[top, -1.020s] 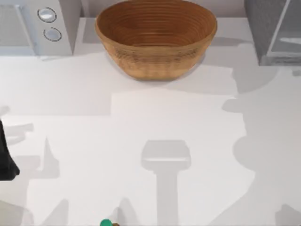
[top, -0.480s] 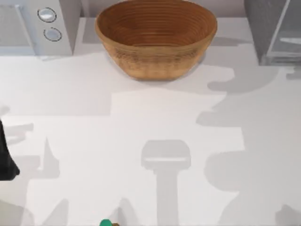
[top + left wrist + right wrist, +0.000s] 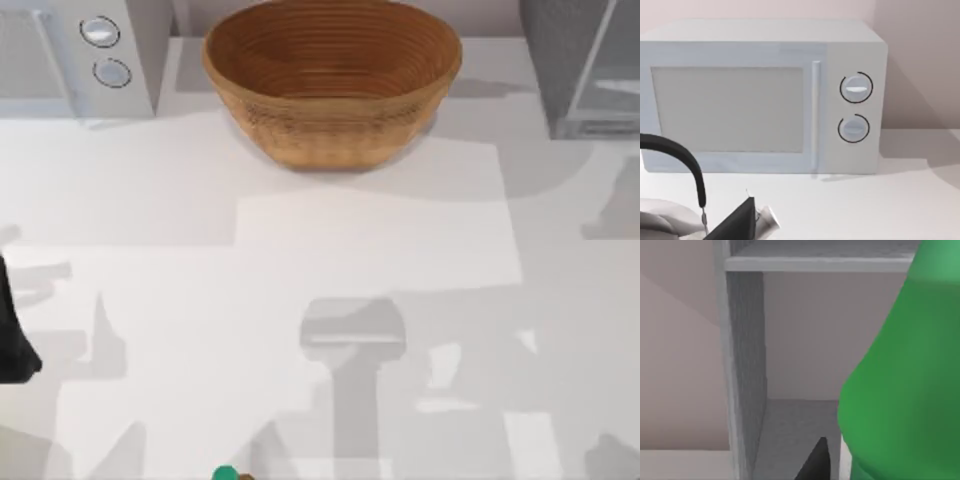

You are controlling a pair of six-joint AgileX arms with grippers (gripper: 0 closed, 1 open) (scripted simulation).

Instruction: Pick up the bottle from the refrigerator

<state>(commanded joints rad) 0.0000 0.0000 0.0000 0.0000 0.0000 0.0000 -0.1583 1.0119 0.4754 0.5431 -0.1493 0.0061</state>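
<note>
The refrigerator (image 3: 585, 65) stands at the table's (image 3: 300, 260) far right corner. On the table the big shadows have shifted during the last second, so the right arm is moving. The bottle (image 3: 905, 375) is in front of the refrigerator, very close to the right wrist camera; I cannot tell whether the right gripper is closed. The left arm (image 3: 15, 330) rests at the left edge.

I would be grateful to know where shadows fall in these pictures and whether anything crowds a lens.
Top view: broad grey shadows lie across the white table, and the basket casts one beneath its near side. Right wrist view: the bottle looms close in front of the refrigerator. Left wrist view: evenly lit microwave.
</note>
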